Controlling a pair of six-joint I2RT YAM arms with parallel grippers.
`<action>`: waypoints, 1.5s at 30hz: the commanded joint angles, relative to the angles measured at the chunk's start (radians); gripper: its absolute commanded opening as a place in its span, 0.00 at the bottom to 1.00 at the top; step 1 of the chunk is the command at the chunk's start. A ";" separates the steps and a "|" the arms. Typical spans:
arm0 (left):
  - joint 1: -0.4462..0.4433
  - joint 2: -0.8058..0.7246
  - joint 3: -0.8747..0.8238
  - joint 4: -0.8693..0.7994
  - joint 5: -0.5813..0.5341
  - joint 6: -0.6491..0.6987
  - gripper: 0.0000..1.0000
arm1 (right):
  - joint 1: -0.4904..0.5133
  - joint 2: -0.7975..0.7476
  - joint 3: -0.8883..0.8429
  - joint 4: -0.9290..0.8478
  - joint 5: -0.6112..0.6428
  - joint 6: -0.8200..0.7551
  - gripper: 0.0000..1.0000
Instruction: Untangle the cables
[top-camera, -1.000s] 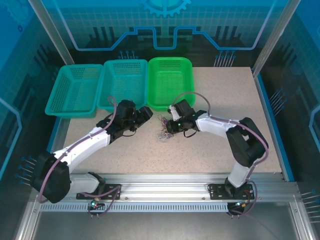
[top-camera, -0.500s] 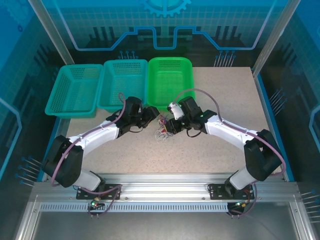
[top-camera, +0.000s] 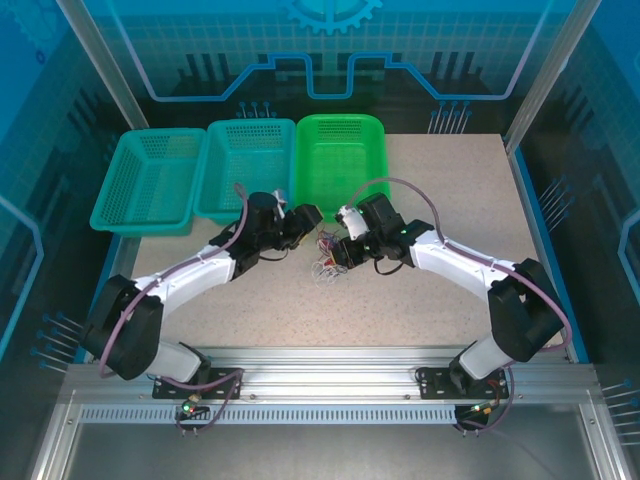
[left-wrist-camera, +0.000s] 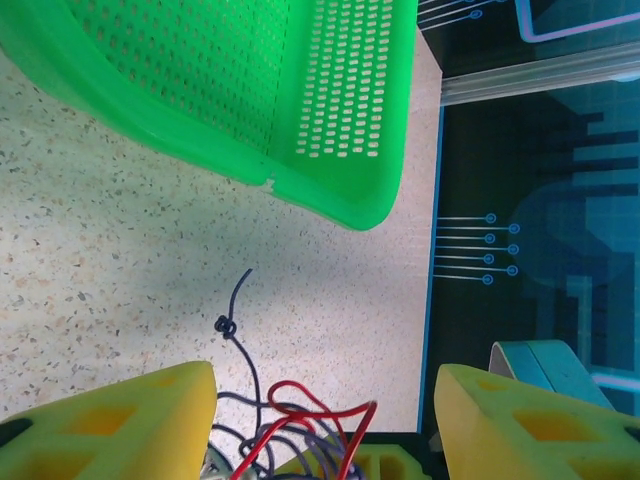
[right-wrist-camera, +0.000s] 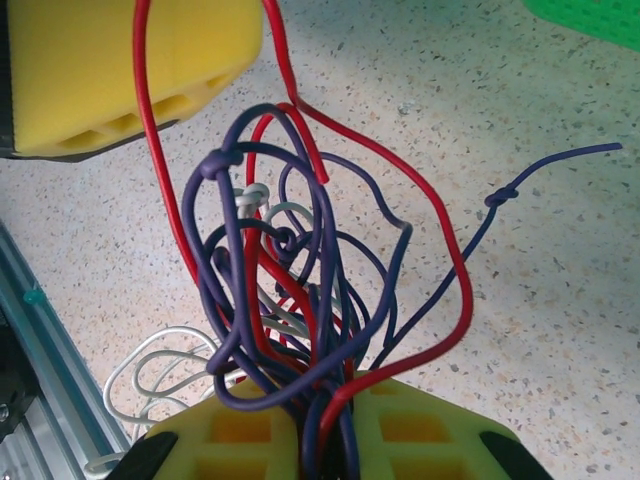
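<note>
Right wrist view: right gripper (right-wrist-camera: 325, 425) clamps its yellow foam pads (right-wrist-camera: 240, 440) on the bundle of thin curly red, purple and whitish wires (right-wrist-camera: 290, 290), over the speckled beige tabletop (right-wrist-camera: 560, 300), near the green perforated plastic basket (left-wrist-camera: 250, 90). Left gripper (left-wrist-camera: 322, 405) stands spread, loose red loops (left-wrist-camera: 300, 400) between its fingers (left-wrist-camera: 110, 420). Step, as I judge it: singling out one strand. The next move calls for closing on a single wire, then drawing it away gently.

Table (top-camera: 450, 300), speckled beige. Along far edge: teal basket (top-camera: 150, 185) at far-left corner, second teal basket (top-camera: 245, 170) touching it, green basket (top-camera: 340, 165) mid-edge. Cables (top-camera: 323, 264), a small red-and-whitish tangle, lie mid-table near green basket's near rim. Left gripper (top-camera: 306, 222) just left of tangle; right gripper (top-camera: 338, 251) at its right side.
</note>
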 joint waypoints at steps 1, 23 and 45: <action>-0.004 0.039 0.048 -0.027 0.052 0.031 0.51 | 0.001 0.003 0.006 0.006 -0.048 -0.011 0.14; 0.067 -0.134 0.165 -0.151 -0.038 0.059 0.00 | -0.234 0.008 -0.242 -0.102 0.298 0.191 0.28; 0.389 -0.358 0.514 -0.548 -0.060 0.330 0.00 | -0.312 -0.002 -0.228 -0.214 0.407 0.269 0.33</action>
